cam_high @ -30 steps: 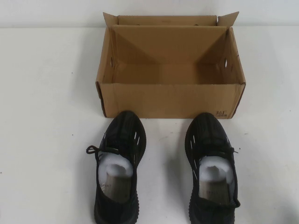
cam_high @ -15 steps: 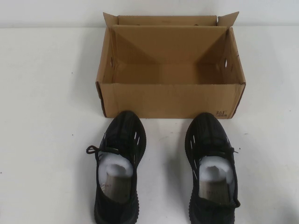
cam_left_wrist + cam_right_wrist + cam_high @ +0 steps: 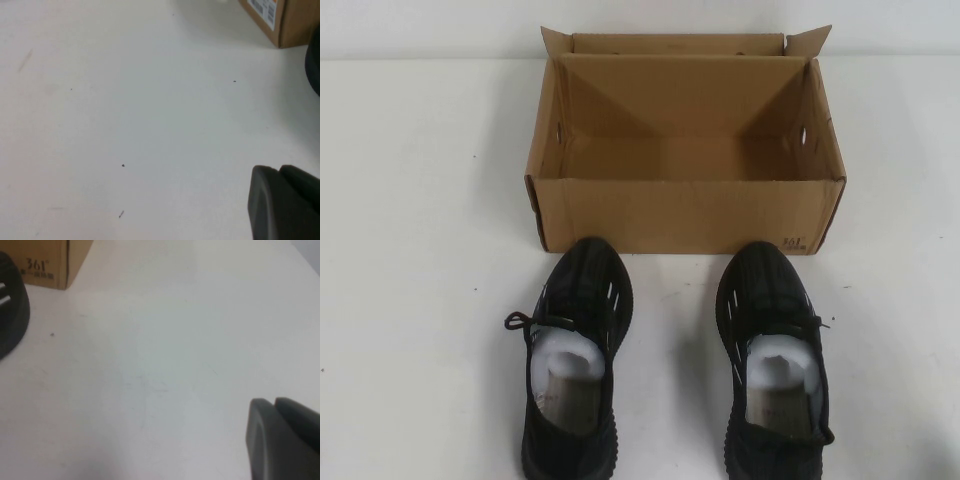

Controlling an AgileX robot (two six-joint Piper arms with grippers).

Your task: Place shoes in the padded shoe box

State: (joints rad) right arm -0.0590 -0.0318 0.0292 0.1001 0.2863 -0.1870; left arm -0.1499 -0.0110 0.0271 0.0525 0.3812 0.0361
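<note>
You have the brown corrugated cardboard shoe box [image 3: 685, 150] sitting open in the upper centre of the high view, flaps up, a small printed mark at its lower right corner. Just below its front wall stand the two black knit sneakers: the left sneaker [image 3: 575, 360] at lower left of centre and the right sneaker [image 3: 773, 365] at lower right of centre, toes pointing at the box, white paper stuffing showing inside each. Both rest on the white table [image 3: 410, 250], close to the box.

Neither arm shows in the high view. Your left gripper [image 3: 285, 202] appears only as a dark piece at the lower right of its wrist view, low over bare table, and the right gripper [image 3: 282, 437] likewise in its own.
</note>
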